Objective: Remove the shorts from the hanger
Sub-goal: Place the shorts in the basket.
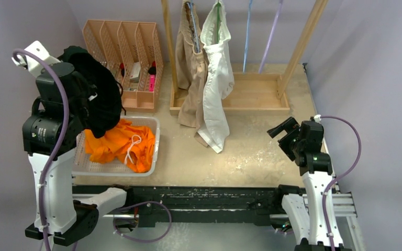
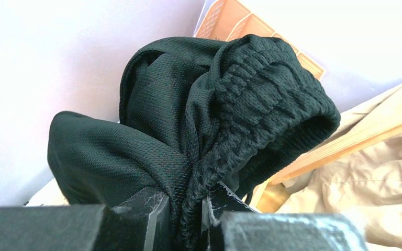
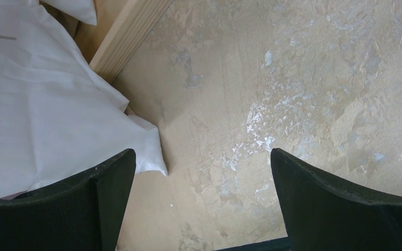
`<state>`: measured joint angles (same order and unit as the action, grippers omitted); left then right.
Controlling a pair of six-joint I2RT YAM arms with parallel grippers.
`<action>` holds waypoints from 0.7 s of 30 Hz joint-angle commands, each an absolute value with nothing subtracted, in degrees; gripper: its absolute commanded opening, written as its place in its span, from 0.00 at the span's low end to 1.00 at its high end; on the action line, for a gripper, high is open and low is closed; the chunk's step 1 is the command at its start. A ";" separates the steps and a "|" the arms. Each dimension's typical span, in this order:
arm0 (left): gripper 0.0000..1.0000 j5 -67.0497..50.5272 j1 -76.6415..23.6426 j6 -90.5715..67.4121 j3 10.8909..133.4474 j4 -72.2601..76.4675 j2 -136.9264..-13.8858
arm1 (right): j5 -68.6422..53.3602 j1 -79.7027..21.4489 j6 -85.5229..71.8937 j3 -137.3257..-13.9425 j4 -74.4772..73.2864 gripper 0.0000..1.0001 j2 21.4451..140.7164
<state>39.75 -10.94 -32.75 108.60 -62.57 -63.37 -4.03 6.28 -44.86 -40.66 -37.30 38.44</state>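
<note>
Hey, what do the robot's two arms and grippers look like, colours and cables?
The left arm and right arm both have white lower links, black motor housings and a looping lilac cable. The left gripper and right gripper have black, wedge-shaped fingers.

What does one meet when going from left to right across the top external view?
black shorts → beige shorts → white shorts → blue hanger → right pincer. The orange shorts overlap the black pair sideways, so they are left out.
</note>
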 commanded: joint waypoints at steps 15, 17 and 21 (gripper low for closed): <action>0.00 41.61 -10.90 -26.13 122.07 -62.12 -61.77 | -3.85 6.15 -43.68 -39.38 -34.39 1.00 38.80; 0.00 40.51 -10.90 -25.94 119.15 -61.23 -60.80 | -4.00 6.15 -43.70 -39.16 -34.24 1.00 38.87; 0.00 37.33 -10.92 -28.05 105.89 -60.30 -57.23 | -4.36 6.13 -43.66 -38.89 -34.14 1.00 38.81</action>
